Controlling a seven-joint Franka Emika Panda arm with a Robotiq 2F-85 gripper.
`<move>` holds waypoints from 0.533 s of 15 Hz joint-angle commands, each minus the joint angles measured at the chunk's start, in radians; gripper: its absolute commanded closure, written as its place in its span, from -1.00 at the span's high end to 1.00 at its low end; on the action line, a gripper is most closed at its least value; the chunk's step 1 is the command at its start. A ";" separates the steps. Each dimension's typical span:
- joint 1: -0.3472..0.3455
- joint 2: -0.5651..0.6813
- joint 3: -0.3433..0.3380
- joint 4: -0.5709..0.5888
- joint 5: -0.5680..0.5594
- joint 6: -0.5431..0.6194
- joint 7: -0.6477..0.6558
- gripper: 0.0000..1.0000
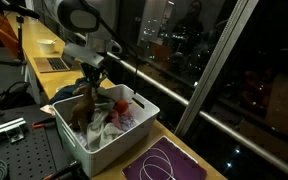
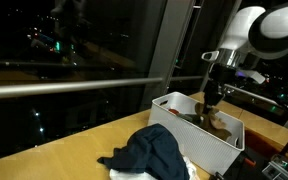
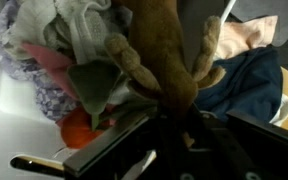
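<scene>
Just above the white bin (image 1: 109, 150) on the worktop (image 2: 54, 150): hand (image 1: 92, 82) over crumpled clothes, narrowed to a slim gap and clenched around the body of a brown plush toy (image 3: 162, 50). Just left of the toy in the wrist view, something orange (image 3: 78, 128). Near the bin, a dark blue garment (image 2: 154, 148).

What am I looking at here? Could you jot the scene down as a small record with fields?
Setting: wooden table beside a dark window at night
Container: white bin, filled with clothes and soft things
Robot: fingers just above the bin, gripping a brown plush toy
Beside the bin: dark blue cloth; purple mat with a white cord on it
</scene>
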State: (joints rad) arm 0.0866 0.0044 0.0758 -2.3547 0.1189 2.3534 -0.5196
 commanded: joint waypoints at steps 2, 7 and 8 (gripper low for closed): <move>-0.002 -0.129 -0.005 0.142 -0.003 -0.148 0.006 -0.91; 0.103 -0.150 0.085 0.313 -0.039 -0.235 0.060 -0.91; 0.129 -0.137 0.113 0.339 -0.052 -0.250 0.076 -0.91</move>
State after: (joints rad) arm 0.1521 -0.1642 0.1259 -2.0981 0.1090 2.1576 -0.4977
